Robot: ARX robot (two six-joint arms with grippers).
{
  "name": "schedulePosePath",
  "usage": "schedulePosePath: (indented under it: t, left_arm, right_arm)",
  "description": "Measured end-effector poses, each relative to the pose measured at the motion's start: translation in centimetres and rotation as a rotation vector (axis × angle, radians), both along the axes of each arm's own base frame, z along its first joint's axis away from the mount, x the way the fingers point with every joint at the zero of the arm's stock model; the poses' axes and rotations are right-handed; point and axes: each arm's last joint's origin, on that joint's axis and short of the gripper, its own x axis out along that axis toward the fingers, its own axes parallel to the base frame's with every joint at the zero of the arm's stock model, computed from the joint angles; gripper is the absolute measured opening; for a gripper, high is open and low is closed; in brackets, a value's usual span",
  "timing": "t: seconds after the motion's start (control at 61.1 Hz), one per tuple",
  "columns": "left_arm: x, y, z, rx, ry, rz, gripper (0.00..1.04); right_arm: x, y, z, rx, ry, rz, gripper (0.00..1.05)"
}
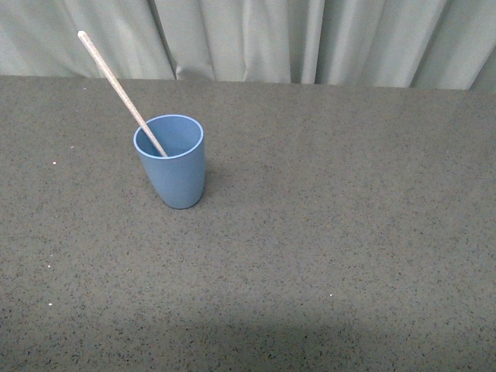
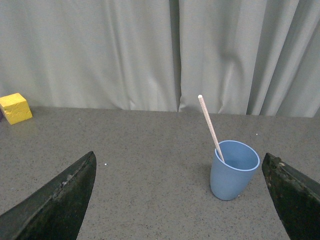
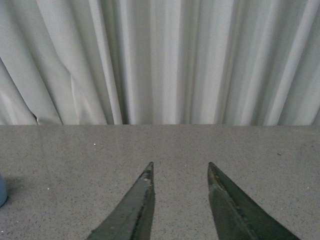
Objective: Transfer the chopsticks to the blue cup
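Grey speckled table (image 1: 325,256) seen from the robot's chest camera, pale curtain (image 1: 310,39) behind, neither arm in that view. Blue cup (image 1: 172,160) standing upright at about ten o'clock from the middle of the table, left of centre. One long cream chopstick (image 1: 116,85) already inside the cup, lower end hidden below the rim, leaning against the far-left lip, long axis tilted up and away toward eleven o'clock, top end well above the cup against the curtain. Nothing else visible in the cup. From the left wrist camera, left claw (image 2: 182,200) spread wide and empty, dark fingers at either edge of the picture, cup (image 2: 234,169) and chopstick (image 2: 209,122) ahead of it toward one o'clock, apart from both fingers. Yellow block (image 2: 15,107) far off at ten o'clock in that view, near the curtain, right beside a purple object at the picture's left edge. From the right wrist camera, right claw (image 3: 180,170) parted a little and empty, pointing at bare table and curtain, only a sliver of the cup (image 3: 2,189) at the picture's edge. Left arm judged nearer to the cup. Transfer judged complete for this stick, with no other chopstick in sight to fetch.
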Motion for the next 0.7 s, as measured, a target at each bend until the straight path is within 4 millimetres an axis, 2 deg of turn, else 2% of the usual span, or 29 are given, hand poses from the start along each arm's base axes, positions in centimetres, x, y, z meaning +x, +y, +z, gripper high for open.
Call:
schedulePosePath:
  t: [0.262, 0.327, 0.703]
  left_arm:
    - [0.0, 0.0, 0.0, 0.0, 0.0, 0.0, 0.98]
    - [0.0, 0.0, 0.0, 0.0, 0.0, 0.0, 0.98]
    - [0.0, 0.0, 0.0, 0.0, 0.0, 0.0, 0.98]
  right_arm:
    - [0.0, 0.0, 0.0, 0.0, 0.0, 0.0, 0.81]
    - [0.0, 0.0, 0.0, 0.0, 0.0, 0.0, 0.96]
    - [0.0, 0.0, 0.0, 0.001, 0.0, 0.0, 0.95]
